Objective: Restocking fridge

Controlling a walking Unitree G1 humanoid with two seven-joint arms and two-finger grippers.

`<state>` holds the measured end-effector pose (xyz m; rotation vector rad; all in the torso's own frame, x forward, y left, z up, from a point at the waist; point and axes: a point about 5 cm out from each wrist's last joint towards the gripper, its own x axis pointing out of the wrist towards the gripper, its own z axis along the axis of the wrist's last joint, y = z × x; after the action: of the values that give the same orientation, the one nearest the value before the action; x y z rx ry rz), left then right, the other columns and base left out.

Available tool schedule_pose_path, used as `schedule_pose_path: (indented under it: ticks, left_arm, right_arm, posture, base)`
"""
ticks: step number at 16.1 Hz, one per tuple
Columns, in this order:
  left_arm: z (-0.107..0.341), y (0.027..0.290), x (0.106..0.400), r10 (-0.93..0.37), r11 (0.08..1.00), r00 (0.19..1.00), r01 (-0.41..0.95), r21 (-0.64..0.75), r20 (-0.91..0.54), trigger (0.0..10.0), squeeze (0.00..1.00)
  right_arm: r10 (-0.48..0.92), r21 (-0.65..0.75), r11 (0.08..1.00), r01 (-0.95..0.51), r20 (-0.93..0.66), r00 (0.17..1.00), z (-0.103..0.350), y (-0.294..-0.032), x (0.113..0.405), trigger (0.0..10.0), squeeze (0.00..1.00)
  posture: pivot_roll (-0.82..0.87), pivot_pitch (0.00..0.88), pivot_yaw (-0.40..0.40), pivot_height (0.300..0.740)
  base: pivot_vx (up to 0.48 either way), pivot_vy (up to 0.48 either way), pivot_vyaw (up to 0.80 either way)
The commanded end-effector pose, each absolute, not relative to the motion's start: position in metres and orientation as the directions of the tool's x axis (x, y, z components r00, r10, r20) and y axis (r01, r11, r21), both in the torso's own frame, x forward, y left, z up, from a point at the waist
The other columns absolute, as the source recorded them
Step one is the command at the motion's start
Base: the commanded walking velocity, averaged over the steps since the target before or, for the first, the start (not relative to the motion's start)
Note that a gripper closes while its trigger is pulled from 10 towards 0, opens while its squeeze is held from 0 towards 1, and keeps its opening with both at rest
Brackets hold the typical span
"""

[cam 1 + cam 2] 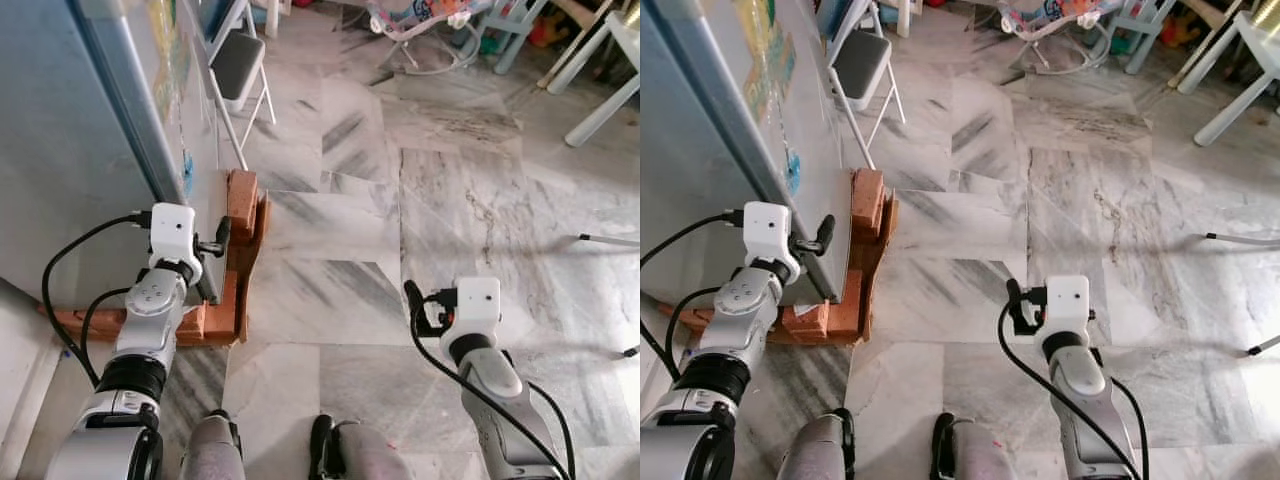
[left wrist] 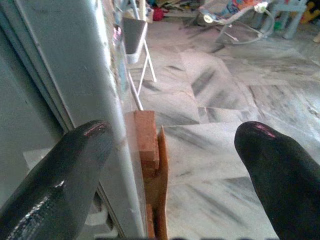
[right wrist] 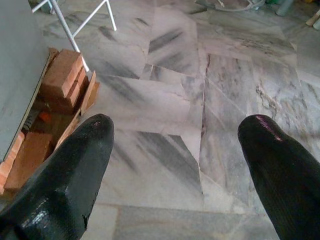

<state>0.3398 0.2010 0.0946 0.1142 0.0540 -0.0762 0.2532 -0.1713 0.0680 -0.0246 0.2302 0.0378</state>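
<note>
The gray fridge [image 1: 70,150] stands on the robot's left, sitting on red bricks [image 1: 240,215]. The left gripper [image 2: 170,165] is up by the door's edge, fingers wide apart, one on each side. The right gripper [image 3: 175,170] hangs open over bare marble floor [image 1: 440,220]. A folding chair [image 1: 238,65] stands farther along the fridge.

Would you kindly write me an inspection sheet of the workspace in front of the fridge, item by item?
Surface: grey-veined marble floor, bare before the robot.
Job's things: grey fridge at the robot's left, door edge shut, raised on red bricks.
Clutter: folding chair near the fridge.
Grippers: left gripper open, fingers straddling the fridge's door edge; right gripper open, empty, above the floor.
Cables: black cables loop along both arms.
Surroundings: folding chair beside the fridge; baby bouncer and white furniture legs beyond.
</note>
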Motion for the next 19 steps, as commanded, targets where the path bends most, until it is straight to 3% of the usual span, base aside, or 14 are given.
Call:
schedule_pose_path:
  ticks: [1,6,13,16,19]
  left_arm:
    - [0.097,0.205,0.343,-0.038,0.99,0.998,0.045,0.137,-0.051,10.0,0.0]
    - [0.111,0.212,0.357,0.059,0.987,0.998,-0.053,0.154,-0.033,10.0,0.0]
    - [0.114,0.2,0.364,0.03,0.987,0.999,-0.026,0.16,-0.024,10.0,0.0]
    - [0.128,0.174,0.374,-0.064,0.985,0.998,0.061,0.163,0.013,10.0,0.0]
    - [0.151,0.128,0.384,-0.231,0.959,0.97,0.213,0.189,0.079,10.0,0.0]
  right_arm:
    - [0.023,-0.028,0.999,-0.031,-0.246,0.969,0.064,-0.175,0.251,10.0,0.0]
    - [0.025,-0.029,0.999,-0.033,-0.242,0.97,0.065,-0.174,0.254,10.0,0.0]
    - [0.033,-0.029,0.999,-0.041,-0.241,0.97,0.064,-0.173,0.255,10.0,0.0]
    - [0.038,-0.014,0.999,-0.043,-0.258,0.965,0.062,-0.172,0.256,10.0,0.0]
    - [0.053,-0.047,0.996,-0.078,-0.4,0.915,0.043,-0.177,0.248,10.0,0.0]
  posture:
    - [0.09,0.192,-0.142,0.74]
    - [0.09,0.182,-0.142,0.74]
    - [0.1,0.17,-0.14,0.74]
    - [0.1,0.17,-0.143,0.74]
    - [0.1,0.167,-0.146,0.74]
  base:
    - [0.0,0.0,0.0]
    - [0.0,0.0,0.0]
    - [0.0,0.0,0.0]
    - [0.0,0.0,0.0]
    - [0.0,0.0,0.0]
